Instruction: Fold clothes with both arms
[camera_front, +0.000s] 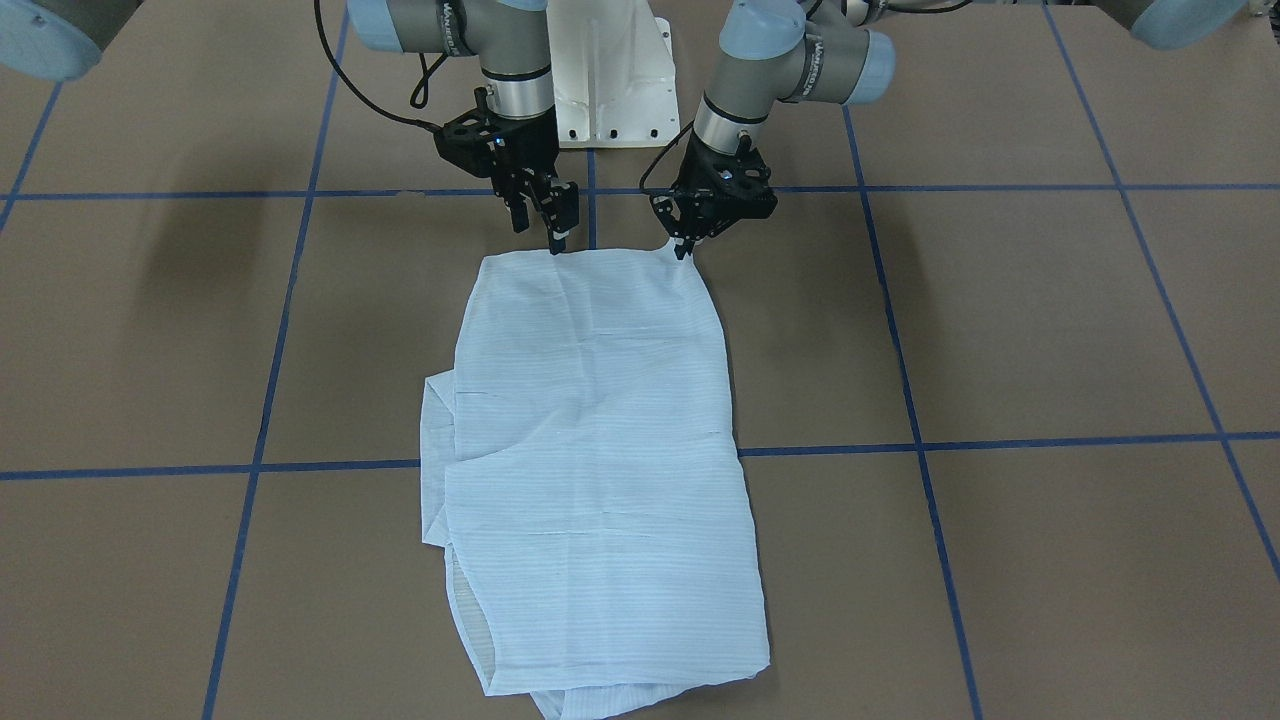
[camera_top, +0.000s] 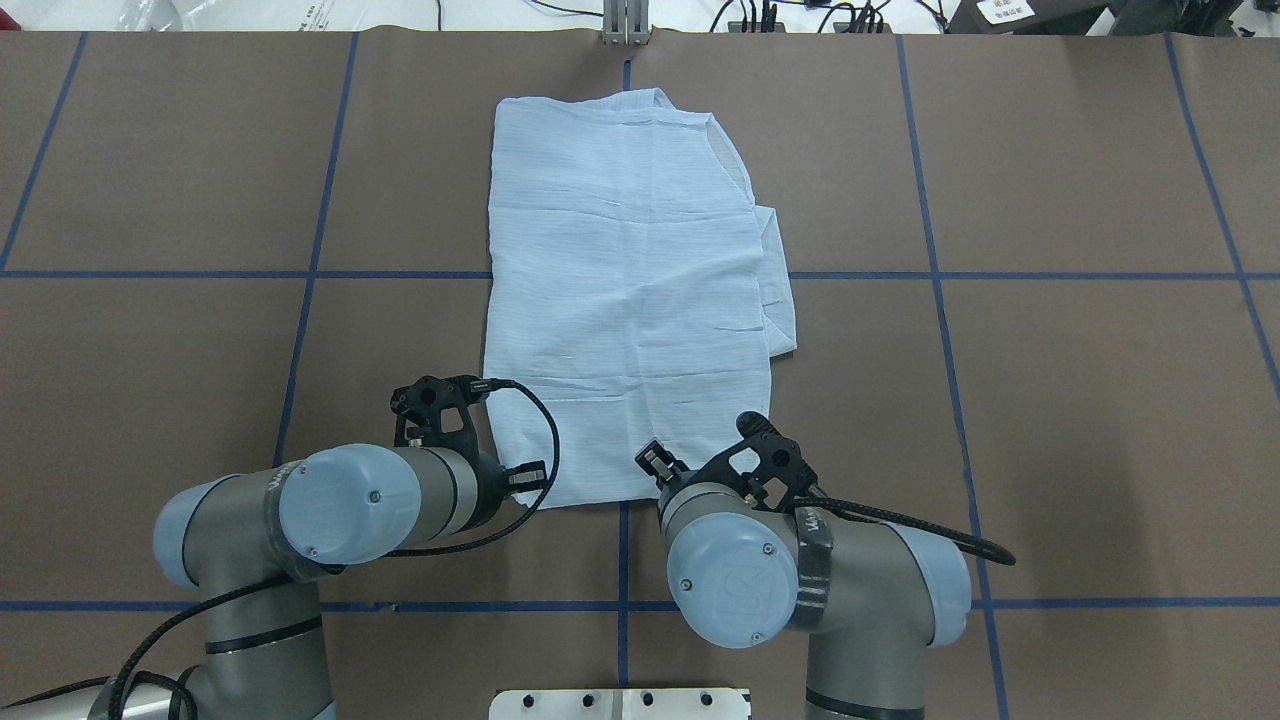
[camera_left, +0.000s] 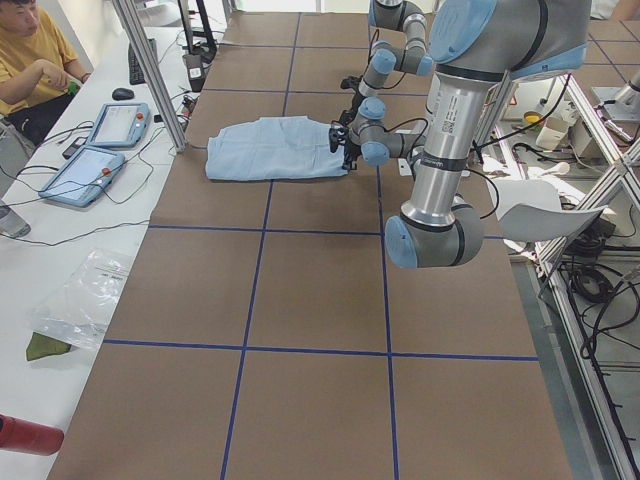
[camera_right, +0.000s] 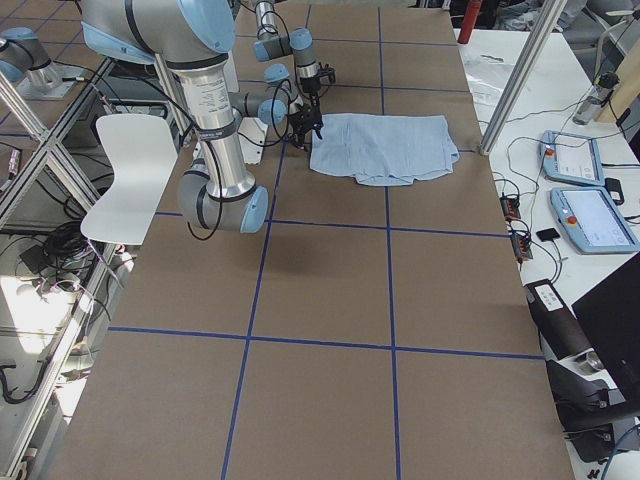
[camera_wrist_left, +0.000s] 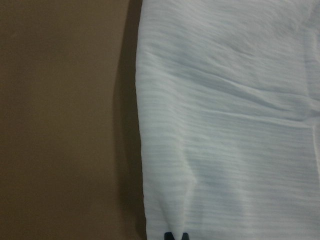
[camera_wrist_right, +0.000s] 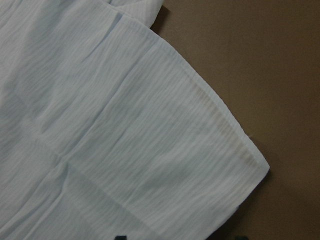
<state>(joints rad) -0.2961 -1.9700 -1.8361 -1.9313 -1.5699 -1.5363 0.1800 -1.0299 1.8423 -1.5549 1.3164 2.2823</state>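
Shirt (camera_front: 600, 420) lies lengthwise on the bench (camera_front: 1000, 330), sides apparently folded in already, one near corner clamped in the left fingers (camera_front: 686, 244), the right fingers (camera_front: 561, 226) apart at the other, so the crosswise fold seems not yet done.

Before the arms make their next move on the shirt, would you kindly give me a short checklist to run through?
1. Grip of the left hand on its near corner of the shirt: ok. It looks shut in its wrist view, and the cloth is drawn up into a small peak.
2. Grip of the right hand on the other near corner: not ok. It stands open around the hem.
3. Both hands at the same edge, the one nearest the robot: ok.
4. Sides of the shirt even: not ok. Cloth from underneath sticks out on the robot's right.
5. All layers caught at each corner: cannot tell.
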